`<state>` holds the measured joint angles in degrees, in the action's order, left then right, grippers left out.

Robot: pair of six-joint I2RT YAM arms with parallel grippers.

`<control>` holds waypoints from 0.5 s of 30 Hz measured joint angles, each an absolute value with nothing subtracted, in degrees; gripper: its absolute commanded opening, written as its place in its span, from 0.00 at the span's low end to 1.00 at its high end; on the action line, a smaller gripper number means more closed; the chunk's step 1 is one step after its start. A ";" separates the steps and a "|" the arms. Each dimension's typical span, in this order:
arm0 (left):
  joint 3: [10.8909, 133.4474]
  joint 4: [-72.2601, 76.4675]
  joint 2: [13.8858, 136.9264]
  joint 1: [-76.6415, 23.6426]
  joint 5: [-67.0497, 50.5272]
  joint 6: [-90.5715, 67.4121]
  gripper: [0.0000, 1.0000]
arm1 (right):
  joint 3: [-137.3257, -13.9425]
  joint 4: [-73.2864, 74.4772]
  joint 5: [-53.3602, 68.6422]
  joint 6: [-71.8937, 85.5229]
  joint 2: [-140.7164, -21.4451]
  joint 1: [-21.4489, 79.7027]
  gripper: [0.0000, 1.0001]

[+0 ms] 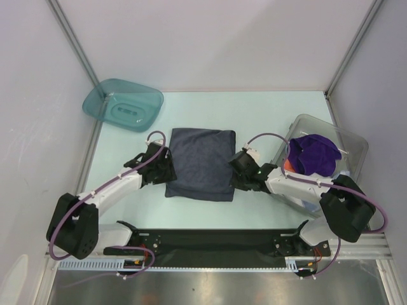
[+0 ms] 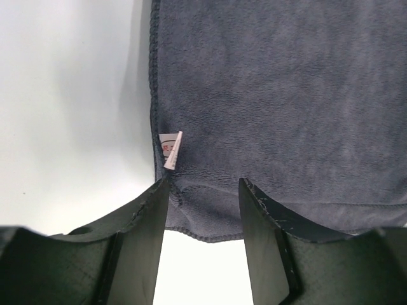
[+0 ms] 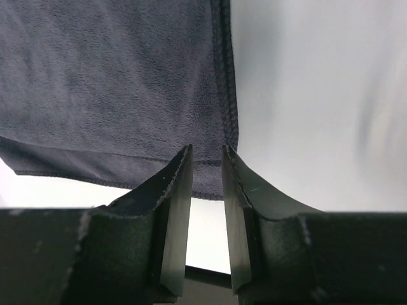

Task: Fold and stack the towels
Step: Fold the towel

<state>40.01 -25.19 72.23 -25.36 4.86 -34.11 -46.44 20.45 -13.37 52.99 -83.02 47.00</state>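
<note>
The dark grey-blue cloth towel lay flat as a folded rectangle in the middle of the overhead view, on the pale tabletop. A small white label stuck out at its hem in the left wrist view.

The main risk, as I judged it, was dragging. Both claws sat right at the cloth's lower edges. A finger could snag the hem, or close on only the top layer. Any lift or sideways move would then pull the fold open or skew the rectangle. A pinch this close to the corner could also slip off the soft fabric.

The left claw stood at the towel's lower left corner. Its jaws were moderately wide, and the hem showed in the gap at their tips, with nothing clamped. The right claw stood at the lower right corner. Its jaws were narrow but parted, with the hem just at their tips and not visibly pinched.

A deep purple towel sat bunched in the clear plastic bin at right. The teal plastic tray sat at upper left.
</note>
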 measured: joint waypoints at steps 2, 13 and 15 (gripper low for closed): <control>39.64 -25.19 72.66 -25.34 5.32 -34.30 0.51 | -45.36 19.77 -12.95 54.22 -83.02 47.00 0.30; 38.39 -25.58 72.75 -25.32 7.11 -34.68 0.24 | -42.98 17.93 -12.05 57.65 -83.22 46.83 0.29; 38.39 -25.71 72.75 -25.32 7.35 -34.63 0.21 | -42.96 17.54 -11.99 58.08 -83.35 46.74 0.29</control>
<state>38.39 -25.71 72.75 -25.32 7.35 -34.63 -42.96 17.54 -11.99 58.08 -83.35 46.74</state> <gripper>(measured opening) 0.238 0.296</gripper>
